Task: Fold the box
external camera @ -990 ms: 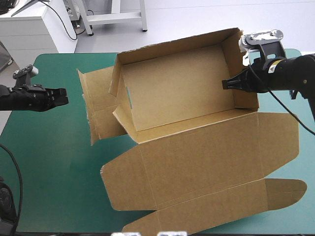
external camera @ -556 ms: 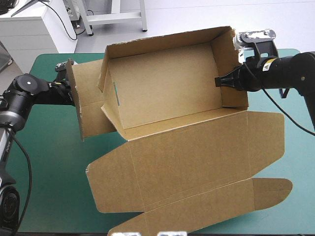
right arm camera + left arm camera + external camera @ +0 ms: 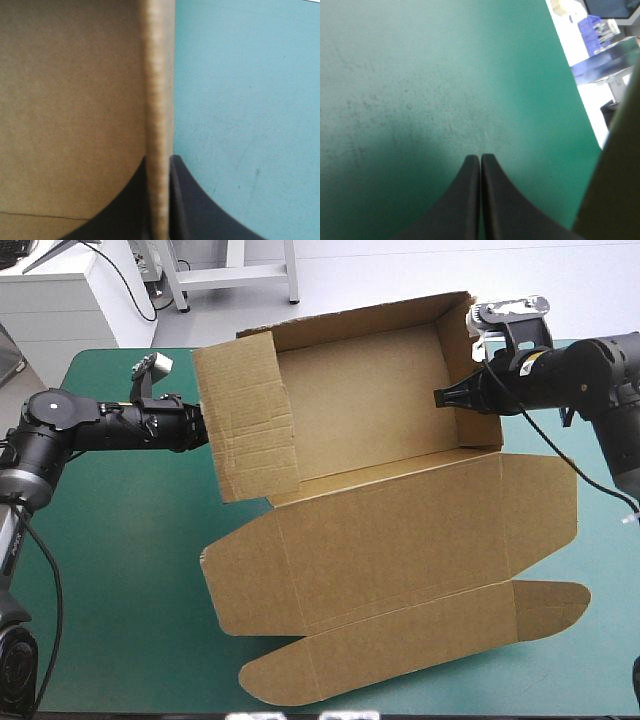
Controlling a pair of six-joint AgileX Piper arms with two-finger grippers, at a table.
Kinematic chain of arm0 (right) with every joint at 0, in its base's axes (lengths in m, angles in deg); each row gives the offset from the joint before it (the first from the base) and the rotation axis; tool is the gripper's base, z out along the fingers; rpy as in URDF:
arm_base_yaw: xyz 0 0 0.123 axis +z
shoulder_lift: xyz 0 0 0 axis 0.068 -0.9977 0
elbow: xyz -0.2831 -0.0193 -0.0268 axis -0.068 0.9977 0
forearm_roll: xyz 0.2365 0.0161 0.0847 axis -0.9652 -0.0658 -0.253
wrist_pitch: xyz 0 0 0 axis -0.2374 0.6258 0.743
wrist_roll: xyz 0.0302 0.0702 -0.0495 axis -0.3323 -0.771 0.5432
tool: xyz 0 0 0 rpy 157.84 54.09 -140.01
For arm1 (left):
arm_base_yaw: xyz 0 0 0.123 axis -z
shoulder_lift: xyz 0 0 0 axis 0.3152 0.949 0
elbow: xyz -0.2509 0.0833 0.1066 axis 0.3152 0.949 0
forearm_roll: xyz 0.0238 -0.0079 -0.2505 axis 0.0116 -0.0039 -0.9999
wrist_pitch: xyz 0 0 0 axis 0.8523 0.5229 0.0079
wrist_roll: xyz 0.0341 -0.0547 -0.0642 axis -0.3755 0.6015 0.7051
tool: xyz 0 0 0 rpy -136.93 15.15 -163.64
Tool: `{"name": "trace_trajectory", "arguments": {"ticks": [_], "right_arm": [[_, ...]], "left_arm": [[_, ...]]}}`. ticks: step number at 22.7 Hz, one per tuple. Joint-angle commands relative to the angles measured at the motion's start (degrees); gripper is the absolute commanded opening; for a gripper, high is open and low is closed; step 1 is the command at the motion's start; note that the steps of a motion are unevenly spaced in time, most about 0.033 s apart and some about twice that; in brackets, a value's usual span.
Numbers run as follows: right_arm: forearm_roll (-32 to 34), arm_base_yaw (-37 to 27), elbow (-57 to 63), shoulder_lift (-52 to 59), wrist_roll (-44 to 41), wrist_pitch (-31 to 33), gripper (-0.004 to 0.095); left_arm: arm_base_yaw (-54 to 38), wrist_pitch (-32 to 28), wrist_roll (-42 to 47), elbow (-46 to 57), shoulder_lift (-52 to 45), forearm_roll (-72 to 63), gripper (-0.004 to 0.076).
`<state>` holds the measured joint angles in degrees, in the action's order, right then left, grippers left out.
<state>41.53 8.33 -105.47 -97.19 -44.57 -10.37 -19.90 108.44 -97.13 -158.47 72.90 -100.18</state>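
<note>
Seen from above, a teal-green table cover fills the picture, and a large brown box, partly built, is held up above its middle, reaching toward the far edge. At the left, the left gripper comes in at a slant, well above the table, its two black fingers pressed together into one point with nothing between them. Its tip meets, or all but meets, the outer face of the left side panel, which stands raised and leans a little over the tray. The wrist camera shows only bare cover ahead of that gripper and a strip of brown board beside it, so real contact cannot be confirmed. Further along, the floor of the box is held up at a tilt, with the back wall standing upright behind it. At the right, the right gripper reaches in over the right wall and pinches it, one finger inside and one outside, the board's edge running straight up between them. Nearer the front edge, the lid hangs open, its long tuck flap spread out beyond it. The job looks roughly half done: back and right walls are up, but the left panel probably needs folding in and tucking down, and the lid is untouched.
</note>
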Motion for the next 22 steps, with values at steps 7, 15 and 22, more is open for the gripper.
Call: {"name": "trace_trajectory", "arguments": {"ticks": [7, 15, 22], "right_arm": [[1.0, -0.3, -1.7, -2.6, -0.9, -4.5, -0.0002], [1.1, -0.3, -1.7, -3.4, -1.1, -6.7, -0.0002], [1.3, -0.3, -1.7, -3.5, -1.1, -6.7, -0.0002]], "left_arm": [[0.3, 3.3, -2.8, -1.5, -5.5, -10.6, -0.0008], [0.3, 7.0, -8.0, -1.5, -6.5, -10.1, 0.001], [0.3, 5.3, -8.1, -1.5, -6.5, -13.1, 0.0351]]}}
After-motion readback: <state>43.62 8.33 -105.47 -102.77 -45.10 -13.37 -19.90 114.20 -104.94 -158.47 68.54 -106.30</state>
